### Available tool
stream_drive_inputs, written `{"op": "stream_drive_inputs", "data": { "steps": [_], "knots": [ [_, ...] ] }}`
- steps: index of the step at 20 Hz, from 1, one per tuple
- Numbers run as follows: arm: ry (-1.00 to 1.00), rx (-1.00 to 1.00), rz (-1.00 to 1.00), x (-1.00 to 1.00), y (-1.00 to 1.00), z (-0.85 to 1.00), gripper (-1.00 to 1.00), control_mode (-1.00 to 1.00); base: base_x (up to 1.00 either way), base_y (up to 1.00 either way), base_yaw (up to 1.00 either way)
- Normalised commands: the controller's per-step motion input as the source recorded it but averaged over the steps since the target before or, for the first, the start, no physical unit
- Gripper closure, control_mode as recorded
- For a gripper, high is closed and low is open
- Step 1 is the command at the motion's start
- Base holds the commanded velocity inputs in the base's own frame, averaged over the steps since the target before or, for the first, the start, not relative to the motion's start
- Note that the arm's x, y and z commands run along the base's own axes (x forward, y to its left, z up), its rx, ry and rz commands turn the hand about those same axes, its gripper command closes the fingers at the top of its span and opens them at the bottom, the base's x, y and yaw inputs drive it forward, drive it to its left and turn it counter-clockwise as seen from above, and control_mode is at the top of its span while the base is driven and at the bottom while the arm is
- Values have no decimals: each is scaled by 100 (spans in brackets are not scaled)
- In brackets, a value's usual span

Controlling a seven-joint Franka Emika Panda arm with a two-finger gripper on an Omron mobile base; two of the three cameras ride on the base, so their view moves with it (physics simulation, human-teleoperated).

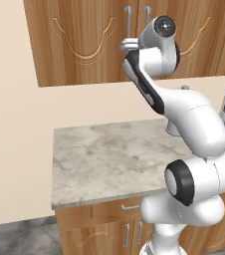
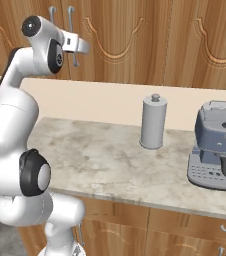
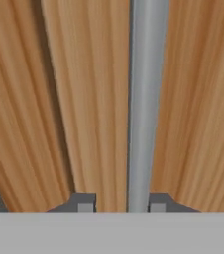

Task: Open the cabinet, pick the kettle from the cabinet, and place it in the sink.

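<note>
Cabinet (image 1: 92, 40): wooden wall unit above the counter (image 1: 109, 159), carved curved panel lines, both doors closed, two long vertical silver bar handles side by side at the door seam; gripper (image 3: 121, 206) is up at the handle (image 3: 146, 99), fingers (image 3: 84, 203) apart w/ the bar running between them, contact w/ the bar can't be told, not clamped. Counter: grey canister (image 2: 153, 122) near the back edge, coffee machine (image 2: 217, 145) toward the right end.
</note>
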Motion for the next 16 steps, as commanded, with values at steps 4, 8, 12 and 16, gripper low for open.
{"op": "stream_drive_inputs", "data": {
  "steps": [4, 8, 12, 16],
  "knots": [
    [3, 21, 2, -29, 0, -3, 100, -100, 0, 0, 0],
    [1, 21, 5, -34, 1, -5, 100, -100, 0, 0, 0],
    [0, 18, 6, -36, 4, -8, 100, -100, 0, 0, 0],
    [0, 16, 9, -40, 0, -5, 100, -100, 0, 0, 0]
  ]
}}
